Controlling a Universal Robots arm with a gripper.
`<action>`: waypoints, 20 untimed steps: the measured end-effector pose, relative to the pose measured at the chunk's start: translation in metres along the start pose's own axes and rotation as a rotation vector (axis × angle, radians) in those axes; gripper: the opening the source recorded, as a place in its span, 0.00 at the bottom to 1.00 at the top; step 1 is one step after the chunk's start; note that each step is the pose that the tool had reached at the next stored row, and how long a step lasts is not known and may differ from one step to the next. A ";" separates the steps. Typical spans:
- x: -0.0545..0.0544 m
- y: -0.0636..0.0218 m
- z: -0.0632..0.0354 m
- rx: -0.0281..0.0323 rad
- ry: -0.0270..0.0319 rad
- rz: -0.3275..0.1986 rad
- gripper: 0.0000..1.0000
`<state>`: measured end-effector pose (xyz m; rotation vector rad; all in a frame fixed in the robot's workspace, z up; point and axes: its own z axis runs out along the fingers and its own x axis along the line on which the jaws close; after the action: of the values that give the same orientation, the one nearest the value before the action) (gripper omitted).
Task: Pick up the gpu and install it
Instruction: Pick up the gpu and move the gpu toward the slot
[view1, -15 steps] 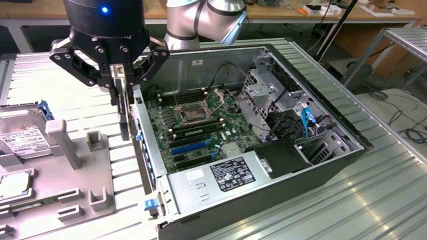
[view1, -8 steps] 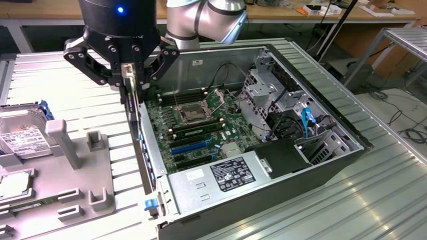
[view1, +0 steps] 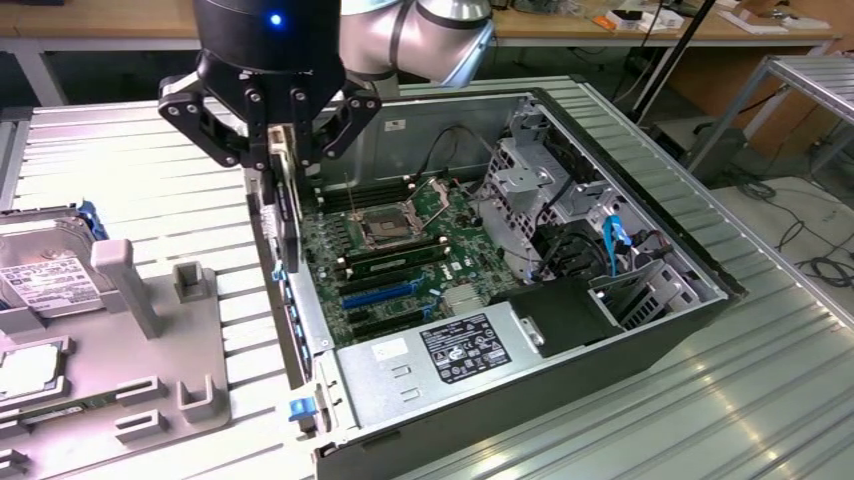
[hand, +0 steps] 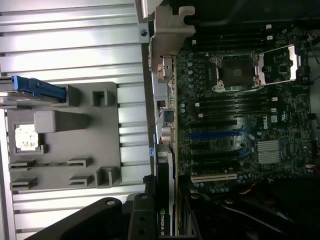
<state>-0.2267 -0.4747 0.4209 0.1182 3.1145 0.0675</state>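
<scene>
on the ribbed metal table (view1: 747, 400) lies an open computer case (view1: 601, 370); the gripper (view1: 280, 150) pinches the gpu (view1: 274, 210) edge-down, probably so it lines up with a motherboard slot.

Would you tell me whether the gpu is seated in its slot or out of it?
Out: the gpu hangs upright in the tool, and the blue slot is empty.
</scene>
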 end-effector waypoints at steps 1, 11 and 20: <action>-0.001 0.0001 0.0000 0.0000 0.0000 0.000 0.27; -0.018 0.0014 0.0005 0.0000 0.0000 0.000 0.27; -0.038 0.0028 0.0009 0.0001 0.0001 0.000 0.27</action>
<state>-0.1887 -0.4747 0.4210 0.1180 3.1146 0.0674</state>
